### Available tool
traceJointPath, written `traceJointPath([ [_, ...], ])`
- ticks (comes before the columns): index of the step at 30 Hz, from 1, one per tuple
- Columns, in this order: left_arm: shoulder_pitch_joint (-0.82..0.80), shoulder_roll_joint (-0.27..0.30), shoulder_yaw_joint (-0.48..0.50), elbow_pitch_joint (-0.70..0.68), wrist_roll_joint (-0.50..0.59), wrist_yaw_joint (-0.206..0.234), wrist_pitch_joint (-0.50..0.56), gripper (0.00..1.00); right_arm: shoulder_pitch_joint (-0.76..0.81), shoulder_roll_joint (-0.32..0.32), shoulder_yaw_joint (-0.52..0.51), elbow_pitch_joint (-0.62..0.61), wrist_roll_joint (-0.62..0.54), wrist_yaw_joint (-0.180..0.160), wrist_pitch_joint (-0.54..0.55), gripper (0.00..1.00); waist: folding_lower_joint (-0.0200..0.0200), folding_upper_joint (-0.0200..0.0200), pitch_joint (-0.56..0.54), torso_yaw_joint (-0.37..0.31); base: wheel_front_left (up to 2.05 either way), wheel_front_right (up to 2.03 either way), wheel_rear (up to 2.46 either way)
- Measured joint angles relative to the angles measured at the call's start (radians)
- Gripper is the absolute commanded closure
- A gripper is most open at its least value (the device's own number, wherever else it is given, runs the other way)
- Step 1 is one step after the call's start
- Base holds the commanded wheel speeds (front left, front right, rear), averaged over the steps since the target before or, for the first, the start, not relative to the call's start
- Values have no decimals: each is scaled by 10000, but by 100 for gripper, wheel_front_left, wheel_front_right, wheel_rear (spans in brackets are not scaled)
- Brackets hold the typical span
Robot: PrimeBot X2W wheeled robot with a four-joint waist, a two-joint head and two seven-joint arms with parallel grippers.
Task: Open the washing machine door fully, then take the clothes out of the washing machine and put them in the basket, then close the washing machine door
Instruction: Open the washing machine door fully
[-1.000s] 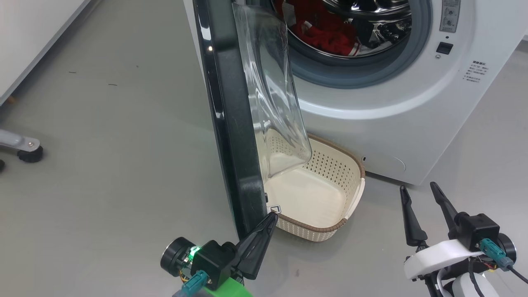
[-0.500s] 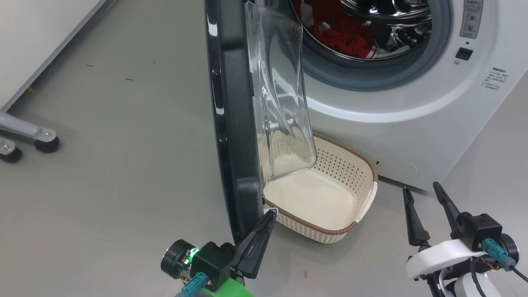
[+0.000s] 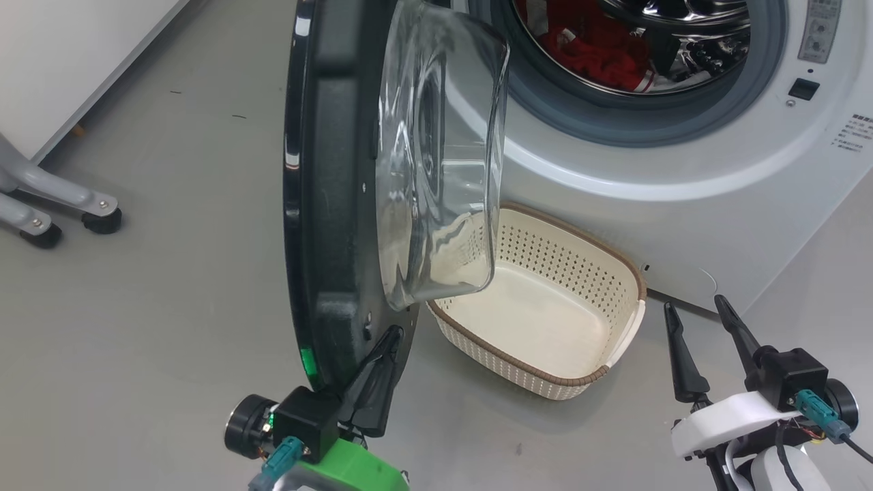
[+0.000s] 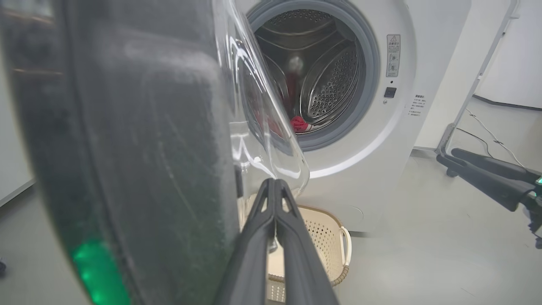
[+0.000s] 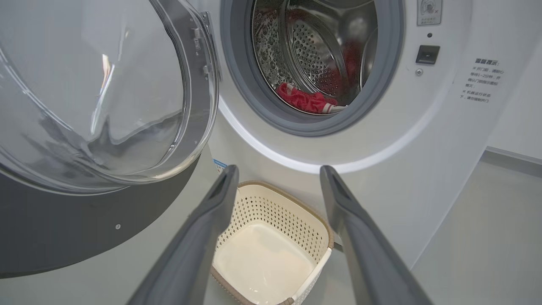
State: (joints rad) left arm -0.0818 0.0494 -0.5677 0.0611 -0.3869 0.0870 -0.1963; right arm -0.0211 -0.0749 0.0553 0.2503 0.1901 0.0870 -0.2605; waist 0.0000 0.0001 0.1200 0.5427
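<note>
On the washing machine [image 5: 381,144] — print [image 5: 482,80] too small.

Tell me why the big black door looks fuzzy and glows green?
Left wrist view: the washing machine door sits very close to the camera, so its black ring blurs, and a green light reflects low on it. Head view: the glass bowl warps the basket seen through it. Right wrist view: pale glare streaks the glass.
</note>
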Motion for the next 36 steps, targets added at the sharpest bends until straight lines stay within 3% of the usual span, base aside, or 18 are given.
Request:
traceJointPath([
  [36,41,65,4573,1014,-623,268,-527,100,-269,54,-127,-207,-261,111,0,0,0,0,487,-409,0,0,0],
])
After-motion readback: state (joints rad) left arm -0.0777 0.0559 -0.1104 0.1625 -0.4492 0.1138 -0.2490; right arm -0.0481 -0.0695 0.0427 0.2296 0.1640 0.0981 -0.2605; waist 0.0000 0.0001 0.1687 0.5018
